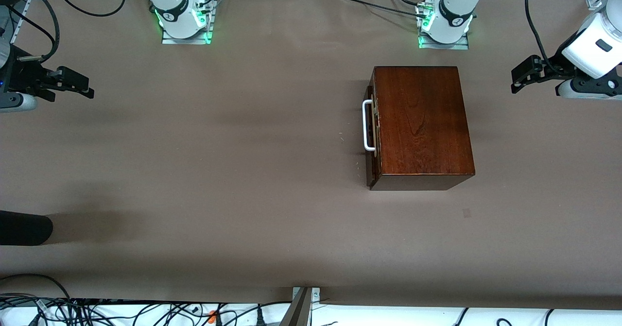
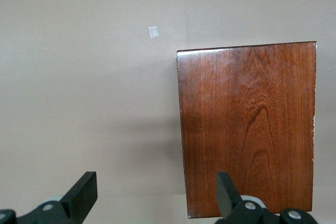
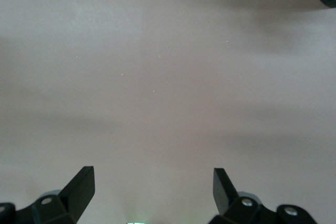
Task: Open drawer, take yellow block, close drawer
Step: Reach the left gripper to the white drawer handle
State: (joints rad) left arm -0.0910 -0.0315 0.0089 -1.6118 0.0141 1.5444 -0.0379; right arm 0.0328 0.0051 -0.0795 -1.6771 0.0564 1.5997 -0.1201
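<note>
Front view shows the dark reddish-brown wooden box point(image 1: 420, 124) with its drawer point(image 1: 371, 136) shut — white U-shaped handle point(image 1: 367, 125) untouched, yellow block unseen. Left claw point(image 1: 516, 80) and right claw point(image 1: 87, 88) hang open, well apart from the box — nothing begun.

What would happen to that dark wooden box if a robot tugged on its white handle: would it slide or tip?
The wooden box looks solid and broad, lying flat on the table, so it seems unlikely to tip. Its polished top reflects light, so it may be slippery to hold. A pull on the white handle might drag the whole box along unless the drawer, shut now, runs easily.
</note>
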